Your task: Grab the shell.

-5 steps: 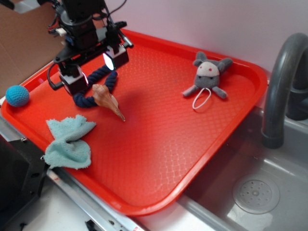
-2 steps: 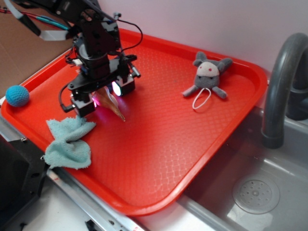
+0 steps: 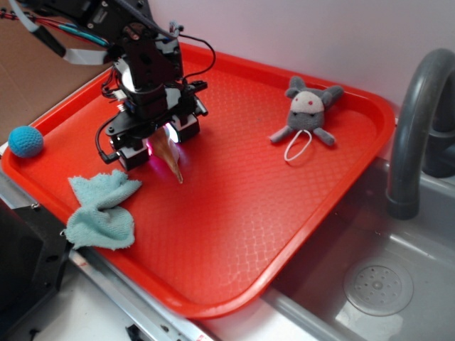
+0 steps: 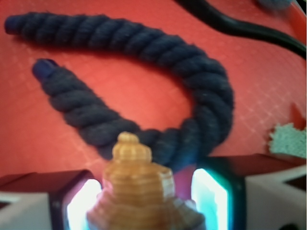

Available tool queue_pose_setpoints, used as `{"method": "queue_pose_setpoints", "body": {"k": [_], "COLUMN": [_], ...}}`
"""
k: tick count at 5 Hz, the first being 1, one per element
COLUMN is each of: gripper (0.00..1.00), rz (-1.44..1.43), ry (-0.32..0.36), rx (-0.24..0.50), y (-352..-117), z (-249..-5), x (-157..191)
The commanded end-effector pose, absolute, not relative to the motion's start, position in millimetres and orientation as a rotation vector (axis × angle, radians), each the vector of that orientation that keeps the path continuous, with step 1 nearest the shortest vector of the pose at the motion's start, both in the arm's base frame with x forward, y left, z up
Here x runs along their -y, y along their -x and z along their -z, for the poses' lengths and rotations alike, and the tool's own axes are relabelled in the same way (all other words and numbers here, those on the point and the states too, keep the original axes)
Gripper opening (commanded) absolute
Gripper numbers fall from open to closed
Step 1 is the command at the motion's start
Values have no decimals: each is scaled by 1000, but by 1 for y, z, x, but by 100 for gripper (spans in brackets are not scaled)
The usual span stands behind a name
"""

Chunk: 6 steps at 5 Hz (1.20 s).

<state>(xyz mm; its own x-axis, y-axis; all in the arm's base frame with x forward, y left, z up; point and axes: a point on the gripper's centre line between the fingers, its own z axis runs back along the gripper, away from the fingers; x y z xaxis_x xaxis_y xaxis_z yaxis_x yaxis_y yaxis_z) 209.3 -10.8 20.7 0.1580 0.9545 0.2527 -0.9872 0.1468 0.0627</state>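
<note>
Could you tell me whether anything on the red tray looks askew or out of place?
Nothing stands out. The claw straddles the tan spiral shell; the crumpled light-blue cloth overhangs the red plastic tray's near edge.

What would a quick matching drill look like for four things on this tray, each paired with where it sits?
Things:
1. tan-orange spiral conch shell
2. dark blue rope
3. grey plush mouse
4. light blue cloth

Places:
A. far right of the red tray
B. between the tool's fingers
C. near left edge
D. curled just beyond the shell

Pairs: 1-B, 2-D, 3-A, 4-C
</note>
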Motion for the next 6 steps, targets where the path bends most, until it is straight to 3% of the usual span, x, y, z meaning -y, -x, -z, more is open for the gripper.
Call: {"method": "queue_pose_setpoints", "body": {"k": [1,2,3,4,5,6], "gripper": [0,0,0,0,0,0], "rz": [-1146,-895,-634,-525,-540,-554], "ry": [164,201,276,301,299,267], "rx": [-13,-40,-3,64,112,85], "y": [-216,-215,-204,-198,-196,-200], "z": [-102,-151,-192,-216,-228,-218], "x": [-20,-20,-14,-18,-21,-19]}}
